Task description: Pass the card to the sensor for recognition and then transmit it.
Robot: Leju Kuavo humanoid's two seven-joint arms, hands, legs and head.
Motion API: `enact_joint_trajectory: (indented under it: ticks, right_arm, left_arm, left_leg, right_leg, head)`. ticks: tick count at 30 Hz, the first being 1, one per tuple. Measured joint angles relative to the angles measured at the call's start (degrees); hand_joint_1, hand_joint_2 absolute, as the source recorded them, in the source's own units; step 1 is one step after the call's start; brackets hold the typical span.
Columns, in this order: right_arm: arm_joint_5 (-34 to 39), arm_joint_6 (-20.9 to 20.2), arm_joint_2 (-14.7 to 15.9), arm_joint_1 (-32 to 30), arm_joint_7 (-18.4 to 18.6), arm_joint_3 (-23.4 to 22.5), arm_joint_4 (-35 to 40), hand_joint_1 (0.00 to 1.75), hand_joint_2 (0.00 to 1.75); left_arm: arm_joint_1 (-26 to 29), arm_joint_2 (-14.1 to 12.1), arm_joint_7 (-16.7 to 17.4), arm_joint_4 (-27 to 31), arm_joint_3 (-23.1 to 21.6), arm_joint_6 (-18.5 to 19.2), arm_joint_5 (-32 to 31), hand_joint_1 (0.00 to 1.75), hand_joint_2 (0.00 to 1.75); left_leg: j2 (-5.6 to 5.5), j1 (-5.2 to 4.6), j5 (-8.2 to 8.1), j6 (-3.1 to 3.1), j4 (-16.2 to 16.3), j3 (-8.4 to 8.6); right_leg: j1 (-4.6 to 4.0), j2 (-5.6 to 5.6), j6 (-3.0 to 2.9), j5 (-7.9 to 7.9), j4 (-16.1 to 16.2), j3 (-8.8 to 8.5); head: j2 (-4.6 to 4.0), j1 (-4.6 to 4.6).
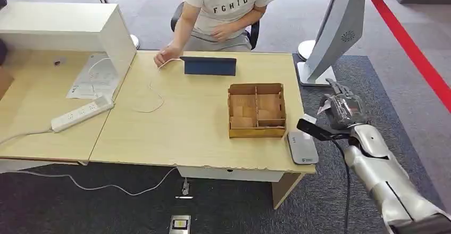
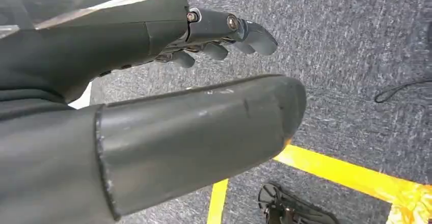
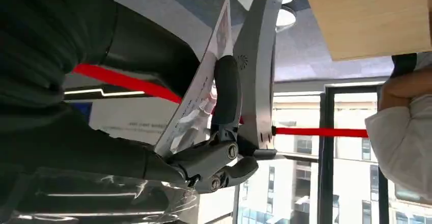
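Note:
My right hand [image 1: 343,108] hovers off the table's right edge and pinches a white card [image 1: 324,106] between thumb and fingers. In the right wrist view the card [image 3: 201,94] stands edge-on, pressed by a dark finger [image 3: 226,94]. A flat grey sensor [image 1: 302,147] lies on the table's front right corner, just below and to the left of the hand. My left hand [image 2: 204,30] hangs over grey carpet with its fingers loosely apart and nothing in it.
A wooden compartment box [image 1: 257,110] stands beside the sensor. A seated person [image 1: 226,10] rests a hand near a dark tablet [image 1: 209,65] at the far edge. A white power strip [image 1: 82,113] and cable lie left; a white kiosk stand [image 1: 332,37] rises behind my right hand.

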State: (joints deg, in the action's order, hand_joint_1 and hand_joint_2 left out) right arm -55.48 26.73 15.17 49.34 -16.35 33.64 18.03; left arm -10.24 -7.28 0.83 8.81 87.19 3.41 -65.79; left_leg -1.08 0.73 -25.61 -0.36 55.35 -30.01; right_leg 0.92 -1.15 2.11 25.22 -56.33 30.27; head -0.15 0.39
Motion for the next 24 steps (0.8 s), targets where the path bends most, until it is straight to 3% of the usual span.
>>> enact_joint_trajectory:
  ticks: [12, 24]
  right_arm:
    - [0.9, 0.4, -0.5, -3.5, -0.4, 0.1, 0.0, 1.75, 1.75]
    - [2.4, 1.2, -3.2, -6.1, -1.9, 0.1, 0.0, 1.75, 1.75]
  left_arm:
    - [0.0, -0.5, -0.4, 0.0, 0.0, 0.1, -0.8, 0.00, 0.00]
    - [0.0, -0.5, -0.3, 0.0, 0.0, -0.5, -0.7, 0.00, 0.00]
  left_leg:
    - [0.00, 0.00, 0.00, 0.00, 0.0, -0.02]
    - [0.01, 0.01, 0.00, 0.00, 0.0, -0.02]
  right_leg:
    - [0.00, 0.00, 0.00, 0.00, 0.0, 0.01]
    - [-0.01, 0.00, 0.00, 0.00, 0.0, 0.02]
  head:
    - [0.00, 0.00]
    - [0.00, 0.02]
